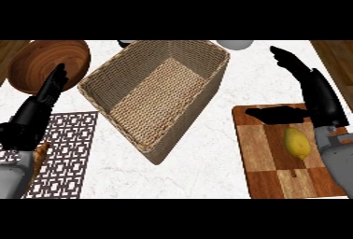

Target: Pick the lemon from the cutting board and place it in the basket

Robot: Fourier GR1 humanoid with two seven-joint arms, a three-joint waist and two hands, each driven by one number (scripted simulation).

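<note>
A yellow lemon [297,142] lies on the wooden cutting board [267,158] at the lower right of the head view. My right hand [319,100] hovers over the board's far right part, open, its fingers stretched up and away and its thumb reaching left just beyond the lemon. It does not touch the lemon. The woven basket [101,77] stands empty at the middle of the counter, tilted in the view. At the left edge my left hand [38,109] rests open, fingers up.
A round wooden bowl [41,58] sits at the far left corner. A brown patterned mat [66,154] lies at the lower left under my left forearm. A pale rounded object [236,44] shows at the top edge, behind the basket.
</note>
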